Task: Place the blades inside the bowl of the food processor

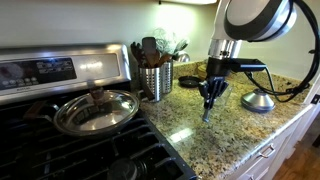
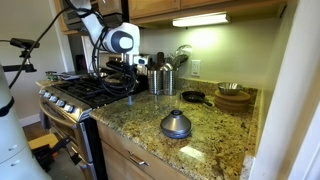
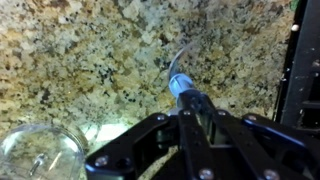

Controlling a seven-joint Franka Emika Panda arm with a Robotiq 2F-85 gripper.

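Note:
My gripper (image 1: pixel 209 97) is shut on the blades (image 1: pixel 206 112), a small grey piece that hangs from the fingers a little above the granite counter. In the wrist view the stem and curved blades (image 3: pixel 180 70) stick out beyond the closed fingers (image 3: pixel 185 115). The clear bowl of the food processor (image 3: pixel 40 155) stands on the counter at the lower left of the wrist view, to one side of the blades and apart from them. I can only faintly make out the bowl in the first exterior view. The gripper (image 2: pixel 130 88) hovers near the stove's edge.
A silver dome-shaped object (image 1: pixel 258 100) (image 2: pixel 176 124) sits on the counter. A ribbed steel utensil canister (image 1: pixel 155 82) (image 2: pixel 162 80) stands by the stove (image 1: pixel 60 140). A lidded pan (image 1: pixel 95 110) is on a burner. A brown dish (image 2: pixel 233 98) and a black pan (image 2: pixel 192 97) stand near the wall.

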